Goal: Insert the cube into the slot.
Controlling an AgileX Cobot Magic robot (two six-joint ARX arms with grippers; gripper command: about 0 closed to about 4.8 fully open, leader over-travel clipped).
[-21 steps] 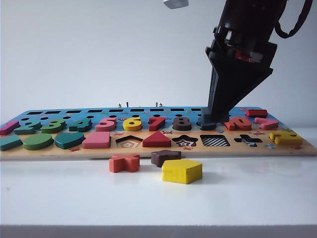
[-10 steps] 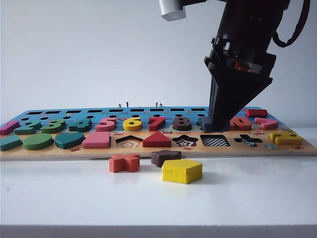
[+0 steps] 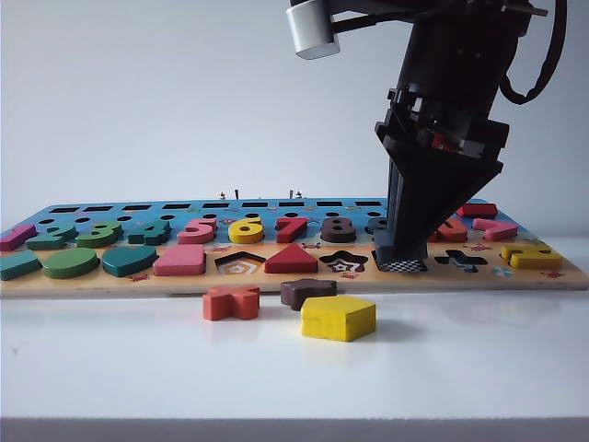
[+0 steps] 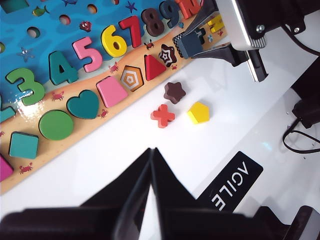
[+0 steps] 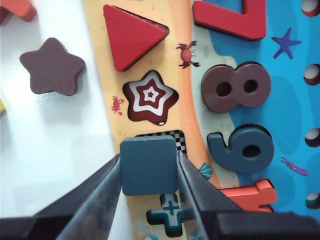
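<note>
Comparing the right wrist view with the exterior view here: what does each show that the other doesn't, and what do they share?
Only the right wrist view clearly shows the dark cube clamped in the right tool, covering most of the checkered square slot, offset toward the board's front edge. Only the exterior view shows the yellow pentagon block whole and the full puzzle board, including the green shapes at its left end. Both show the brown star piece, the red triangle and the star-shaped cut-out. The left tool, shut, appears in neither, only in its own wrist view.

Bright, even light; soft shadows; blurred near tools.
</note>
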